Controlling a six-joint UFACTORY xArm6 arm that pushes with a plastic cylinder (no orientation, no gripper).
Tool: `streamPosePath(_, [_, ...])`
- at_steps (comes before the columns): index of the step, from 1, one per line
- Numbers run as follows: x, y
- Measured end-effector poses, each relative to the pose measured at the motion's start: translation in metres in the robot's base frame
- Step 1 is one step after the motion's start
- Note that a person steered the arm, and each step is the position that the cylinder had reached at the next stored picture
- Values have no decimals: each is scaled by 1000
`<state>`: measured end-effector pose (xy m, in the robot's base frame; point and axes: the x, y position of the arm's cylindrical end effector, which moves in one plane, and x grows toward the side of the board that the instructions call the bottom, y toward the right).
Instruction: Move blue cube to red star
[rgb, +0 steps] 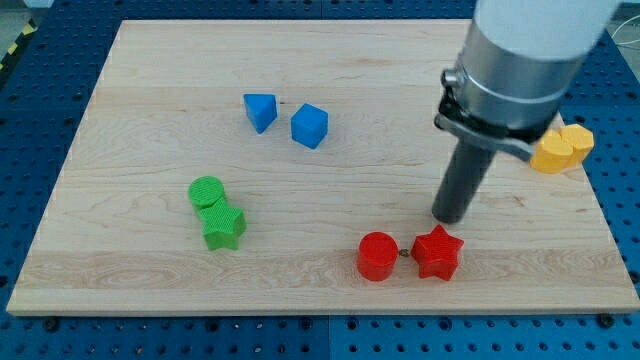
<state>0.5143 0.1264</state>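
The blue cube sits in the upper middle of the wooden board, with a blue wedge-like block just to its left. The red star lies near the board's bottom edge, right of centre, touching or almost touching a red cylinder on its left. My tip rests on the board just above the red star, far to the lower right of the blue cube.
A green cylinder and a green star sit together at the lower left. A yellow block lies at the board's right edge, partly behind the arm.
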Motion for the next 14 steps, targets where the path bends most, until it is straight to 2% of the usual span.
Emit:
streamPosePath(2, [-100, -52])
streamPosePath(4, [-136, -134])
streamPosePath(5, [-168, -167])
streamPosePath(7, [-165, -184])
streamPosePath(10, [-92, -168])
streamPosePath(12, [-86, -110])
streamPosePath(14, [-93, -117])
